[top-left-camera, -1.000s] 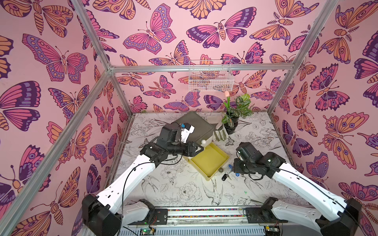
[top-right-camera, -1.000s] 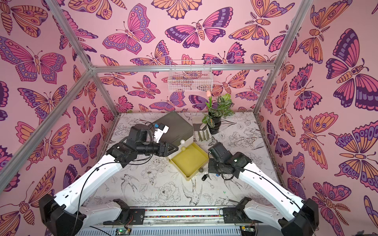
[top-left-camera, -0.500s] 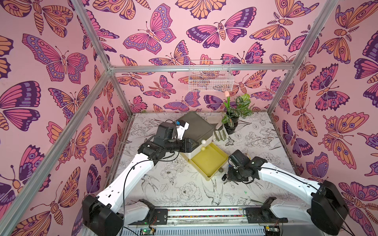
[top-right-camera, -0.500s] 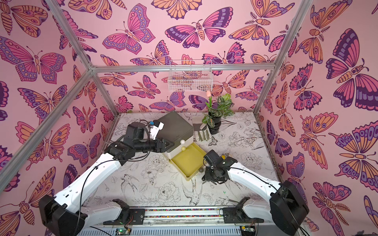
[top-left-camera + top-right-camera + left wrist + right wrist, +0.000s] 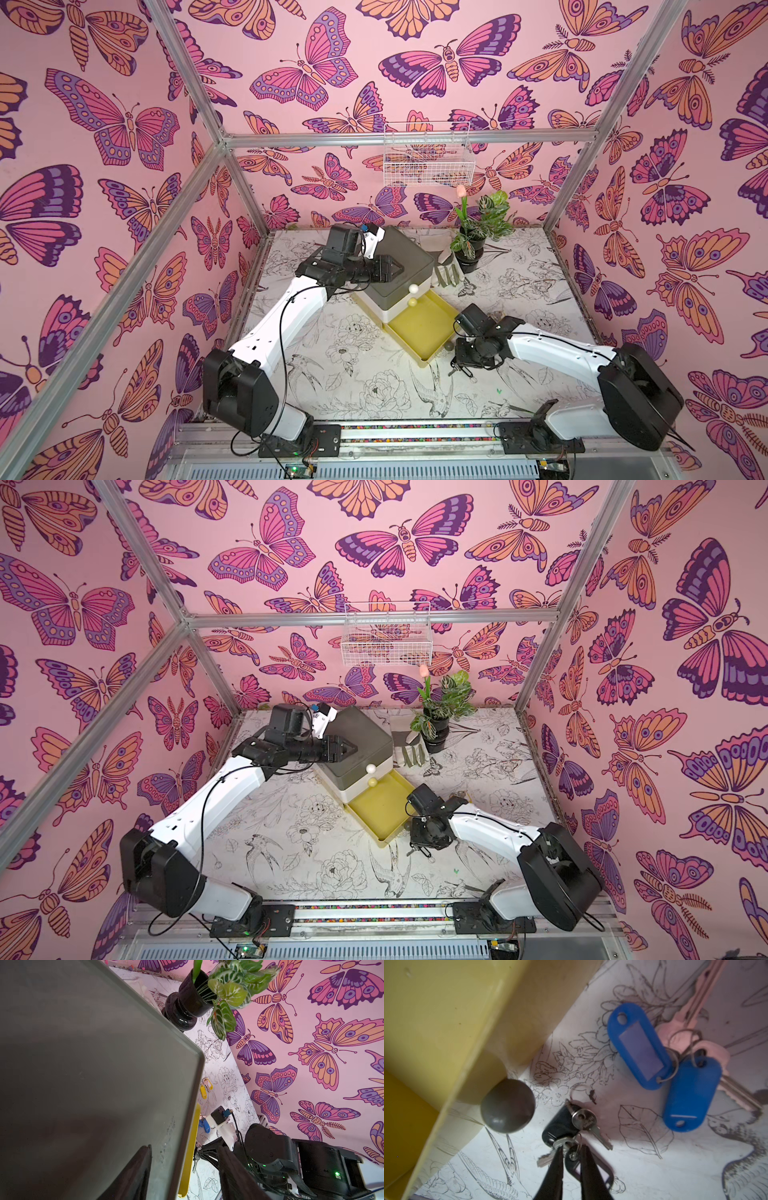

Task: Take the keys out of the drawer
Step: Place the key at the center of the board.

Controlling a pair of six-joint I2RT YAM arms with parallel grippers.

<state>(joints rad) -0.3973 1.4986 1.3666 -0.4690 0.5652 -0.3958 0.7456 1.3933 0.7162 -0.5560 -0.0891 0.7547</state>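
The yellow drawer point(image 5: 419, 328) stands pulled out of the small grey cabinet point(image 5: 409, 257), and its floor shows bare in both top views. Keys lie on the table beside it. A bunch with a black tag point(image 5: 560, 1126) lies by the drawer's dark knob point(image 5: 508, 1105), next to two blue-tagged keys point(image 5: 639, 1045). A yellow-tagged set point(image 5: 204, 1089) lies farther back. My right gripper point(image 5: 572, 1148) points down at the black-tagged bunch, jaws slightly apart astride its ring. My left gripper point(image 5: 185, 1148) is open over the cabinet's top edge.
A potted plant point(image 5: 473, 245) in a black pot stands behind the cabinet on the right. Green pieces point(image 5: 446, 276) lean beside the cabinet. A white wire basket point(image 5: 428, 156) hangs on the back wall. Metal frame posts mark the table's corners.
My right arm has come down to the table beside the drawer, and its jaws have parted a little over the black-tagged bunch. My left arm has reached farther in over the cabinet top.
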